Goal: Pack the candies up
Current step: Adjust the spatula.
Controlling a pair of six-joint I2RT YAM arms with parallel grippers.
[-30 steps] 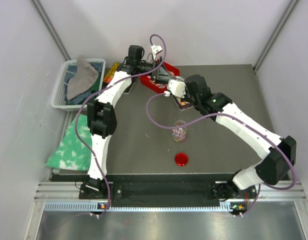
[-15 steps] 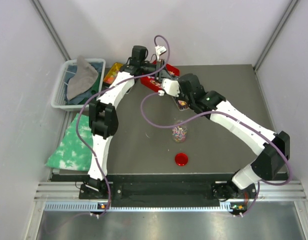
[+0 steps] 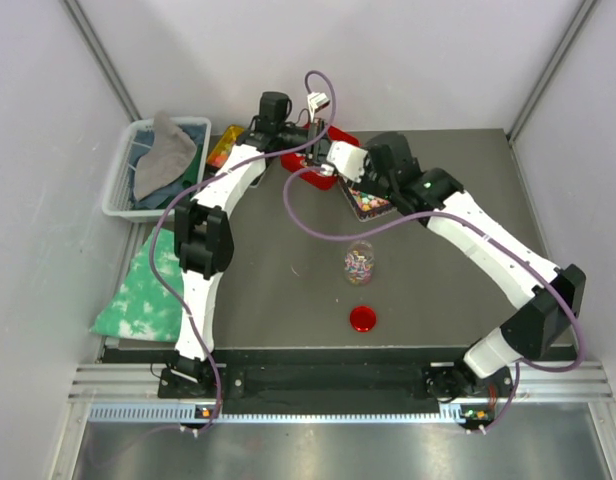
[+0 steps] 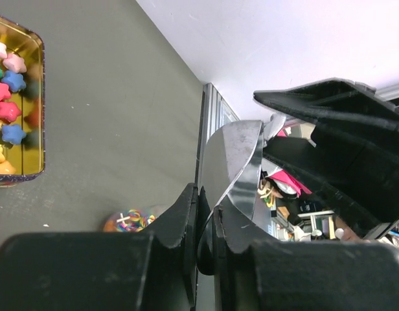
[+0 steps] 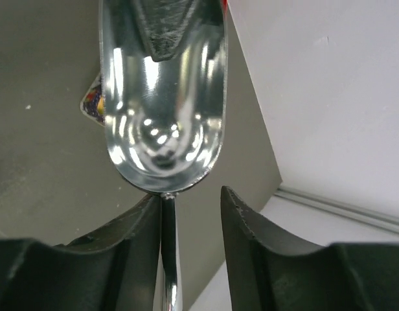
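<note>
Across the surface, candies [image 4: 6, 91]: star shapes in open tin [image 4: 32, 139], mixed bits in clear jar [image 3: 361, 246] nearer the arm bases.
Scoop [image 5: 162, 123]: bowl empty, raised at the far side, apparently passing between arms for filling the jar.
Left pincer [image 4: 201, 223]: clamped on scoop's bowl.
Right pincer [image 5: 190, 197]: jaws apart, handle against one finger only.
Lid [image 3: 363, 319]: off, near jar, leaving mouth free.
Hidden: red tray [image 3: 340, 136] contents behind arms.
</note>
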